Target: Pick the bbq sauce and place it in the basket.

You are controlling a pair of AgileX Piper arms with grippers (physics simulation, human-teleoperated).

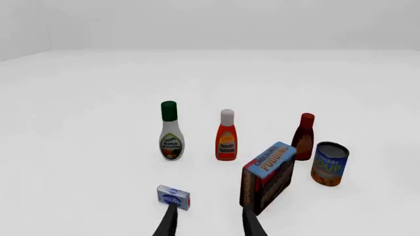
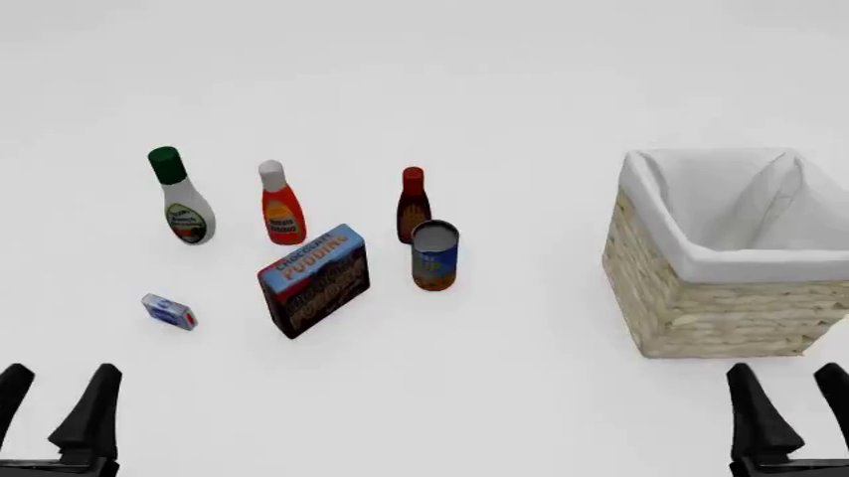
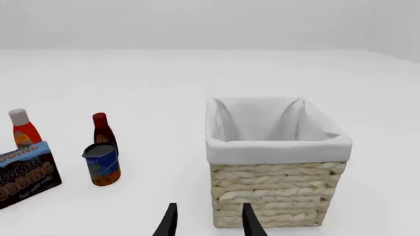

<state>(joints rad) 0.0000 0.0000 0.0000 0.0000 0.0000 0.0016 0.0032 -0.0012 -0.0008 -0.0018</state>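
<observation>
Here, at the near left edge of the front view, the left gripper (image 2: 56, 407) stands with its black fingers spread apart and nothing between them. Ahead of it and slightly to its right lies a small blue-and-white box (image 2: 170, 312), and farther ahead stands a white bottle with a green cap (image 2: 179, 198), then a bright orange-red bottle with a white cap (image 2: 280, 205). Right of those, a dark brown pudding carton with a blue top (image 2: 314, 279) sits tilted on the white table (image 2: 504, 89). The small dark reddish-brown bbq sauce bottle with a red cap (image 2: 413, 205) stands upright well ahead of the left gripper and off to its right, well apart from both grippers, with a blue and orange tin can (image 2: 434, 255) just in front of it. The large woven tan wicker basket with a white cloth liner (image 2: 723, 298) sits just ahead of the right gripper (image 2: 790, 407), whose fingers are likewise parted and empty.
</observation>
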